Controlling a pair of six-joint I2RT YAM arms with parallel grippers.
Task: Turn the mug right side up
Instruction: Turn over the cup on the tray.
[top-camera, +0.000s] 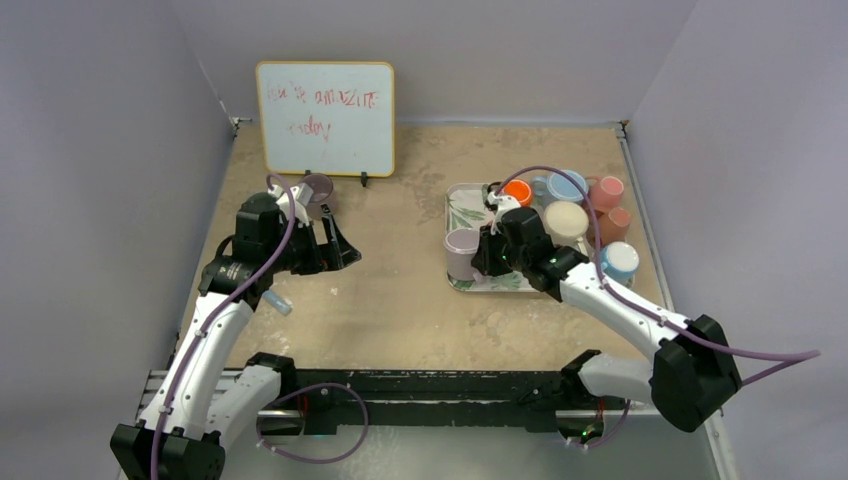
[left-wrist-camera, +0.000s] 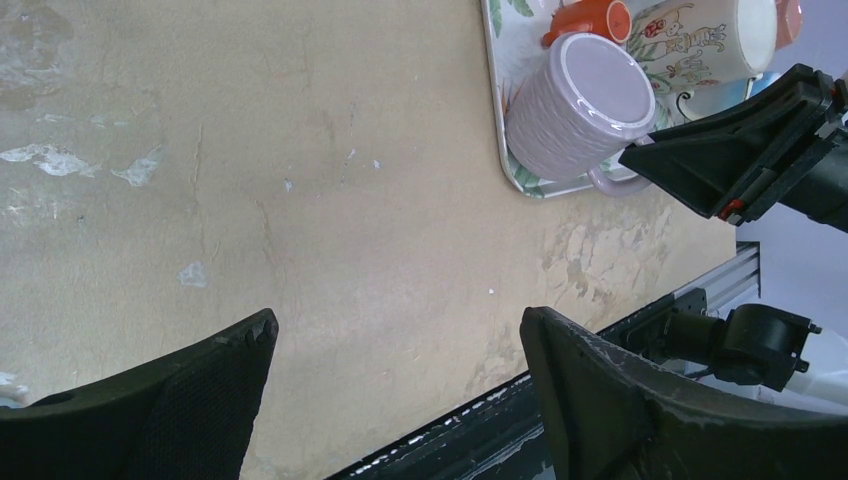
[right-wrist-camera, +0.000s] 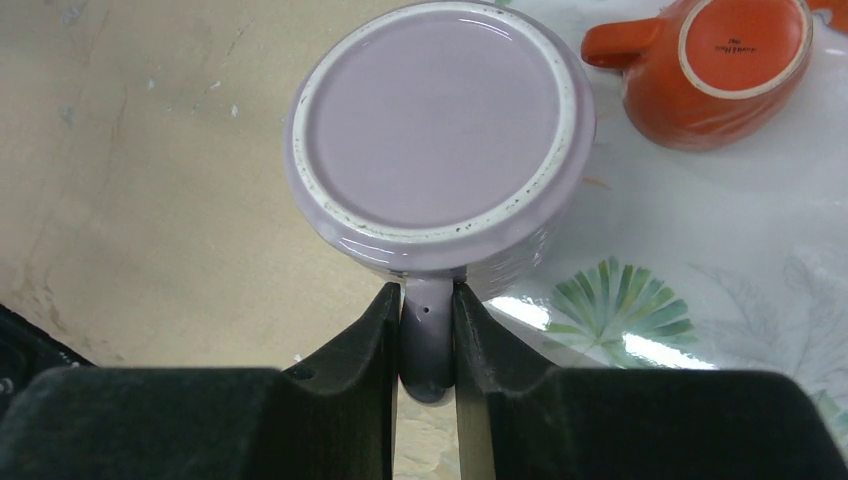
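A lilac mug (top-camera: 461, 251) stands upside down at the near left corner of the leaf-print tray (top-camera: 500, 283). In the right wrist view its flat base (right-wrist-camera: 437, 125) faces the camera and its handle (right-wrist-camera: 428, 335) points toward me. My right gripper (right-wrist-camera: 428, 300) is shut on that handle, one finger on each side. The left wrist view shows the mug (left-wrist-camera: 575, 105) and the right fingers (left-wrist-camera: 735, 150) at its handle. My left gripper (top-camera: 338, 243) is open and empty over bare table at the left (left-wrist-camera: 395, 330).
The tray holds an upside-down orange mug (right-wrist-camera: 715, 65), a cream patterned mug (top-camera: 565, 220) and a blue cup (top-camera: 565, 186). Pink, salmon and blue cups (top-camera: 612, 225) stand beside it on the right. A whiteboard (top-camera: 325, 118) and a purple cup (top-camera: 318, 188) stand at the back left.
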